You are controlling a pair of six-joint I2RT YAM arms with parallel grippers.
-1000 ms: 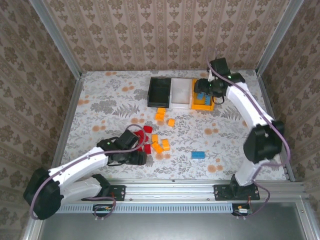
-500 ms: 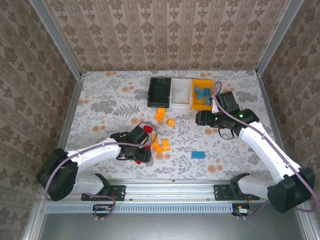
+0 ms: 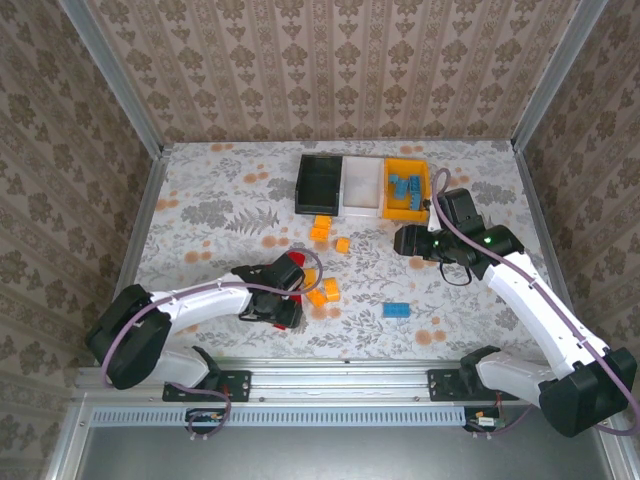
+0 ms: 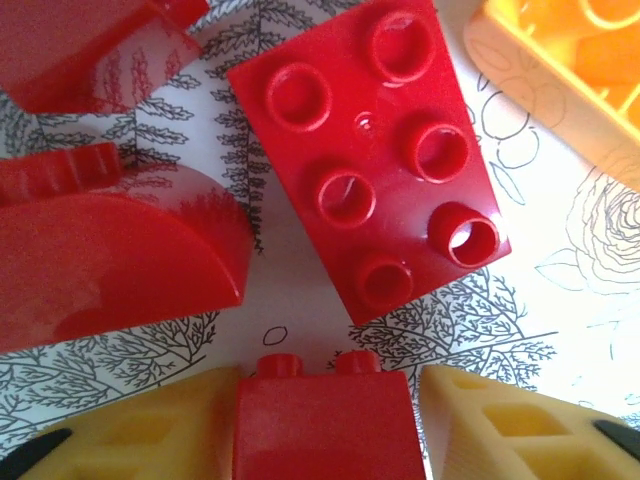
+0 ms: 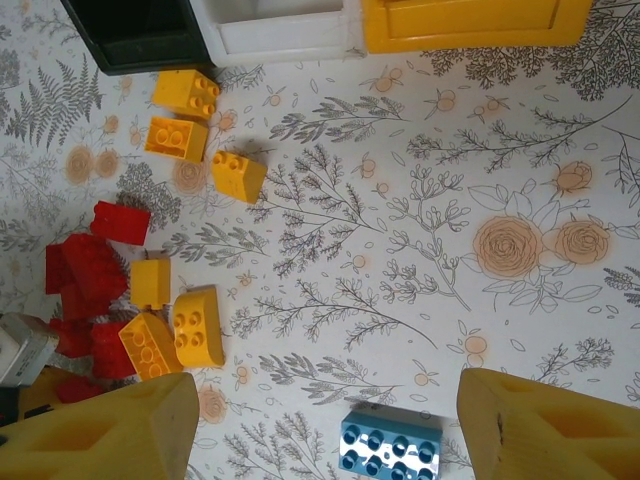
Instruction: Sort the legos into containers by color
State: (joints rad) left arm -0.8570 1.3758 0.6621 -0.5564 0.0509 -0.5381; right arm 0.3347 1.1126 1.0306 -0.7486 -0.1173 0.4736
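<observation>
At the red pile (image 5: 88, 272), my left gripper (image 4: 325, 400) now closes around a red brick (image 4: 325, 430): pick under way. Right gripper (image 5: 325, 415), jaws apart, is back from the yellow tray (image 5: 470, 25), between it and the blue brick (image 5: 391, 443).

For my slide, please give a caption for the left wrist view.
Left gripper closing around a small red plastic brick near a larger red studded brick.

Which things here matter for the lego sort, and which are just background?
Job:
- red plastic bricks, one small red brick between the fingers of the left end effector
- orange plastic bricks
- loose blue plastic brick
- black plastic tray
- white plastic tray
- yellow-orange plastic tray holding blue bricks

Background:
- floral table covering
- wallpapered walls
- aluminium frame rail
</observation>
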